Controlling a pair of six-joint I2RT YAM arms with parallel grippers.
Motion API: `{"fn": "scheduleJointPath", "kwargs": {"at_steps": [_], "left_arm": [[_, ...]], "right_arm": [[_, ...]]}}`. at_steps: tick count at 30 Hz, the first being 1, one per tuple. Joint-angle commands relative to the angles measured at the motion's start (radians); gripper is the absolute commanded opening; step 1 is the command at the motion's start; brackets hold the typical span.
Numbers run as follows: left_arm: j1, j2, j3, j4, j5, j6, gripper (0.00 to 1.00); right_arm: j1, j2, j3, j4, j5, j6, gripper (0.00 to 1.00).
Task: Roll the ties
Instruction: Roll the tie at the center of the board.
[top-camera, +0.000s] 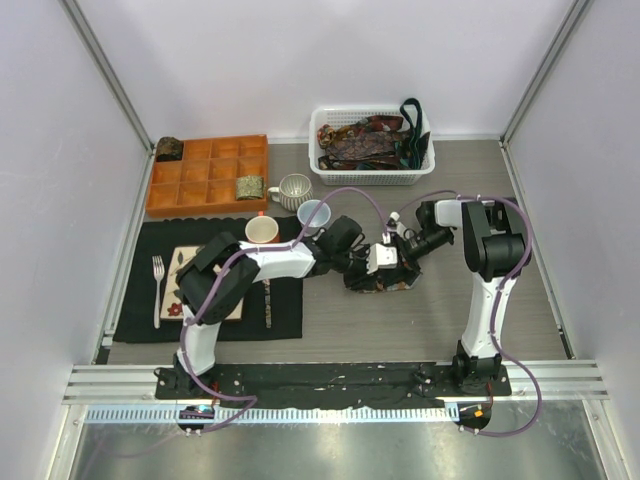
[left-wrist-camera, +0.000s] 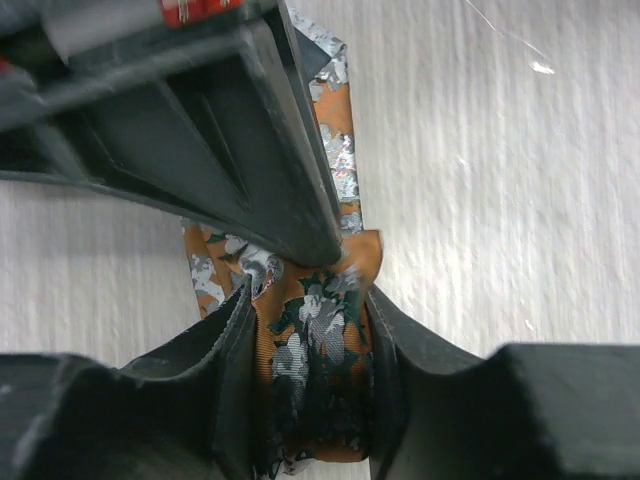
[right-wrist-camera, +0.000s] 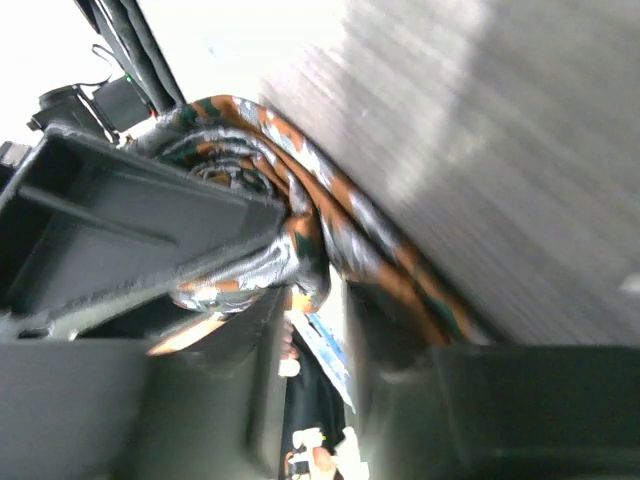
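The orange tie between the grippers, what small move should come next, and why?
Probably a small turn of the left gripper, winding in more fabric: its fingers clasp a partly rolled coil, while the rest of the tie lies bunched up between the grippers.

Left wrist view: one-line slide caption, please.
Left gripper clamps the folded orange floral tie on the table; right gripper's fingertip meets it from the upper left.
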Motion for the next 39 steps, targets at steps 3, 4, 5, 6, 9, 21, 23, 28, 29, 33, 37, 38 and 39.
{"fn": "scheduleJointPath", "kwargs": {"at_steps": [3, 4, 5, 6, 9, 21, 23, 28, 29, 33, 37, 38, 39], "left_arm": [[0.01, -0.072, -0.09, -0.189, 0.091, 0.113, 0.27], [0.013, -0.083, -0.094, -0.202, 0.098, 0.13, 0.27], [0.013, -0.086, -0.099, -0.213, 0.102, 0.148, 0.27], [0.011, -0.087, -0.099, -0.229, 0.112, 0.156, 0.27], [0.011, -0.088, -0.094, -0.227, 0.113, 0.15, 0.27], [0.013, -0.133, -0.053, -0.151, 0.036, 0.034, 0.38], [0.013, -0.159, -0.059, -0.132, 0.009, 0.021, 0.4], [0.013, -0.19, -0.099, -0.117, -0.068, 0.038, 0.42], [0.014, -0.183, -0.105, -0.118, -0.075, 0.049, 0.42], [0.013, -0.137, -0.108, -0.152, -0.102, 0.086, 0.44], [0.011, -0.077, -0.096, -0.181, -0.123, 0.116, 0.47], [0.013, -0.069, -0.093, -0.192, -0.125, 0.119, 0.47], [0.013, -0.066, -0.091, -0.195, -0.122, 0.118, 0.49]], "right_arm": [[-0.003, -0.16, 0.004, -0.052, -0.051, -0.096, 0.52], [-0.005, -0.165, 0.003, -0.058, -0.055, -0.099, 0.52], [-0.002, -0.162, 0.003, -0.06, -0.055, -0.1, 0.52], [0.002, -0.15, -0.002, -0.06, -0.047, -0.102, 0.49], [0.023, -0.104, -0.02, -0.055, -0.007, -0.108, 0.4], [0.034, -0.078, -0.065, 0.032, 0.273, -0.038, 0.18], [0.032, -0.079, -0.063, 0.044, 0.307, -0.014, 0.18], [0.034, -0.076, -0.066, 0.043, 0.332, -0.01, 0.17], [0.034, -0.079, -0.071, 0.041, 0.327, -0.013, 0.17], [0.034, -0.082, -0.071, 0.041, 0.312, -0.019, 0.18], [0.034, -0.098, -0.057, 0.028, 0.226, -0.045, 0.25], [0.034, -0.107, -0.05, 0.011, 0.188, -0.056, 0.28], [0.034, -0.116, -0.048, 0.003, 0.153, -0.063, 0.32]]}}
